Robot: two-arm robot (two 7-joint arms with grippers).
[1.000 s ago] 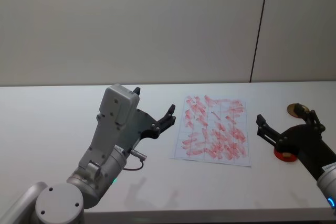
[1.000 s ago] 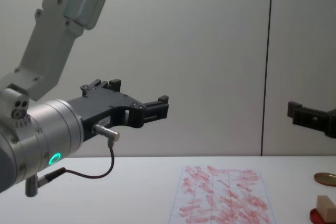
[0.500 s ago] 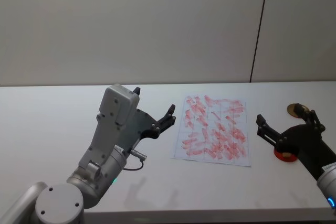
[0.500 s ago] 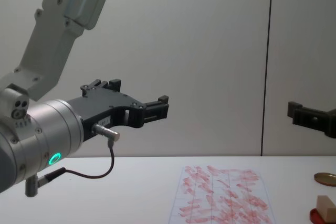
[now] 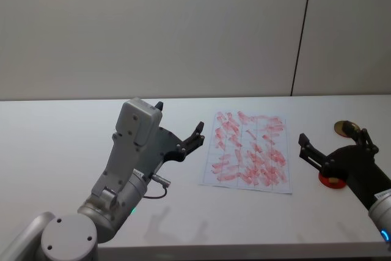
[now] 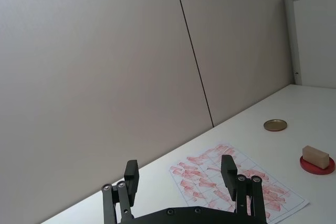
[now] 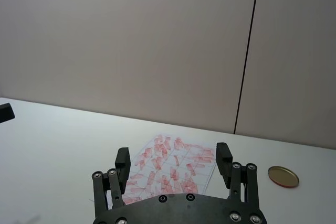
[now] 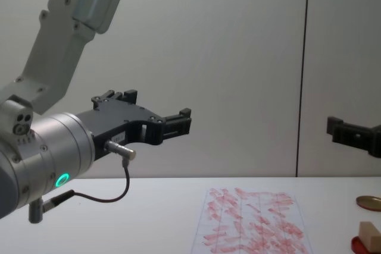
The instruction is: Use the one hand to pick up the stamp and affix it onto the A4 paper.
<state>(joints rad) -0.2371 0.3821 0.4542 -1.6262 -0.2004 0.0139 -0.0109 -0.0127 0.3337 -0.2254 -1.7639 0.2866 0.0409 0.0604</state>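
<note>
One small pale wooden stamp (image 6: 315, 157) lies on one round red ink pad (image 6: 320, 171), right of the single red-marked white A4 paper (image 6: 202, 179). The black left gripper (image 6: 180, 169) and right gripper (image 7: 173, 157) both gape, empty.

white table (image 5: 61, 126) | A4 paper (image 5: 249, 151) lying flat | red ink pad (image 6: 317, 170) and gold lid (image 6: 275, 125) to its right, apart

no text or labels i can read anywhere, the red marks (image 5: 256, 164) on the a4 paper (image 5: 247, 151) are just illegible smudges
</note>
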